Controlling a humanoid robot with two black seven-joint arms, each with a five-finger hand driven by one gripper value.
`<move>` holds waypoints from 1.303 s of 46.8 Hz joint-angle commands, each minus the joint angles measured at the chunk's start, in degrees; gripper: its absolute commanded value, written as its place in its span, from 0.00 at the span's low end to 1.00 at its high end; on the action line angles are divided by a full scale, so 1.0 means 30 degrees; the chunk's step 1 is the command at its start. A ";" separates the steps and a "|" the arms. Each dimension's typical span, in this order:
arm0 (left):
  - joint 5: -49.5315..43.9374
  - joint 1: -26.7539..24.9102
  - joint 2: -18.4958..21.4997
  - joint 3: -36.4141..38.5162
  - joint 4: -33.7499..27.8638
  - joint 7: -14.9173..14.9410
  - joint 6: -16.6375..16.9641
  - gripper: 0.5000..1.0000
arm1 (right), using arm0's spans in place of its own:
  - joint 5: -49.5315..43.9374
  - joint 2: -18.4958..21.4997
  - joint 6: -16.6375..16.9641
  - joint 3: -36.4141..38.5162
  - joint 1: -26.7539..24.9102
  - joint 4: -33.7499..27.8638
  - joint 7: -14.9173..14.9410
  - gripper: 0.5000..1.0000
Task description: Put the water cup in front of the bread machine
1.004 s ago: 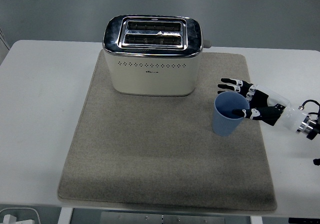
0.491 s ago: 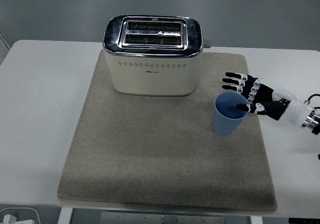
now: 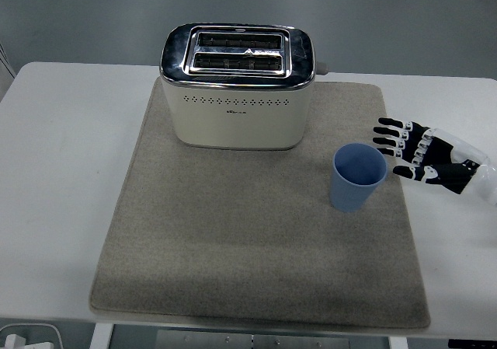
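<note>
A blue water cup stands upright on the grey mat, to the front right of the cream and chrome bread machine. My right hand is open with fingers spread, a short way right of the cup and not touching it. The left arm is out of view.
The mat covers the middle of the white table. The bread machine sits at the mat's far edge. Bare mat lies in front of it and left of the cup.
My right hand has let go of the cup and drawn back to the right. The cup stays where it was.
</note>
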 commanded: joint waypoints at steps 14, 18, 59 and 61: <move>-0.0002 0.0001 0.0000 0.0000 0.0009 0.0000 0.0007 1.00 | -0.0029 0.0081 0.0000 -0.0030 -0.0735 0.0001 0.0258 0.86; -0.0002 0.0001 0.0000 0.0000 0.0009 0.0000 0.0007 1.00 | -0.0029 0.0199 0.0000 -0.0030 -0.0852 0.0001 0.0288 0.86; -0.0002 0.0001 0.0000 0.0000 0.0009 0.0000 0.0006 1.00 | -0.0292 0.1751 0.0000 0.0058 -0.1585 0.0118 0.0405 0.86; -0.0002 0.0001 0.0000 0.0000 -0.0020 0.0000 0.0007 1.00 | -0.0409 0.1868 0.0000 0.0029 -0.1585 0.0147 0.0405 0.86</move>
